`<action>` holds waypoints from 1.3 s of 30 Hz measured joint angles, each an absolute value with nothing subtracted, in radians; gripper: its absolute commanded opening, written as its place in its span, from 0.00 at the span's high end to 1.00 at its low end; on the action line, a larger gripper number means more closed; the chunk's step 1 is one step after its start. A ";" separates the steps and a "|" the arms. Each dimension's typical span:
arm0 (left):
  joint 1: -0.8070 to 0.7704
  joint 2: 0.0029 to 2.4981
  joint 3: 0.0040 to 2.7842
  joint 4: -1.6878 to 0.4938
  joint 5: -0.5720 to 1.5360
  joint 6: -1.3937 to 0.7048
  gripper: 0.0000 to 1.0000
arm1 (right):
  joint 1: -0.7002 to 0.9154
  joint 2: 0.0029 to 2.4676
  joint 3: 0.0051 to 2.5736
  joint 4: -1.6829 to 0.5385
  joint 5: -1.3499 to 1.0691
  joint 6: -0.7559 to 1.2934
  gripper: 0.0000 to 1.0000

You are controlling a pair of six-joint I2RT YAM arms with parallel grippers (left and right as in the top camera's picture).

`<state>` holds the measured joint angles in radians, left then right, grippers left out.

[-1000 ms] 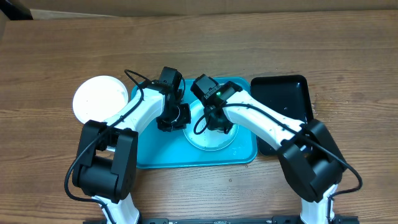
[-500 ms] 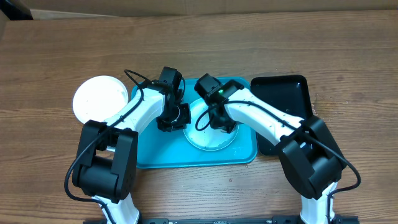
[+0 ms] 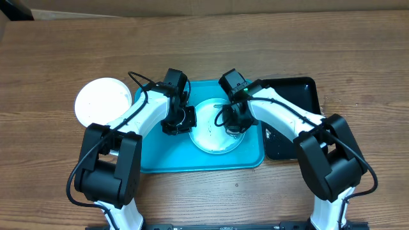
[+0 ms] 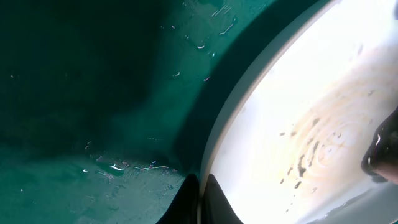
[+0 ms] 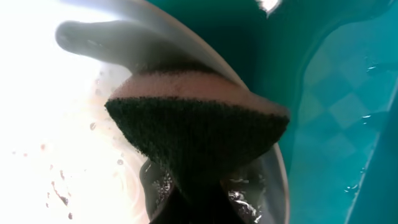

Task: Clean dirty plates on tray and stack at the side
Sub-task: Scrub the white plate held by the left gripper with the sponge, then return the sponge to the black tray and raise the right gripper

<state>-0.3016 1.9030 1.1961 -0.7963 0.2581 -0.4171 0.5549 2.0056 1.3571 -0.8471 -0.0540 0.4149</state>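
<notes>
**A:** The large turquoise rectangular plastic tray [image 3: 160, 156] lies beneath both grippers and is beaded with water. What is on it?

**B:** One pale bluish round plastic plate [image 3: 208, 134], directly under the right gripper [image 3: 235, 126]. Its wet face has brownish swirled smears and dark specks.

**A:** And the left gripper [image 3: 185, 121]?

**B:** It is pinched tight on the plate's rim, at the edge nearest it. The right gripper is clamped on a pink sponge with a dark green scouring side [image 5: 199, 137], set down on the plate just inside its rim.

**A:** What has changed since a second ago?

**B:** The right gripper has slid from the plate's middle towards the edge farthest from the left gripper, so more of the plate is bare. The left gripper hasn't moved.
</notes>
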 measured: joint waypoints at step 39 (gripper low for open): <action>-0.302 1.903 1.192 -0.799 0.246 -0.417 0.96 | 0.157 1.866 1.500 -1.182 -0.216 0.141 0.96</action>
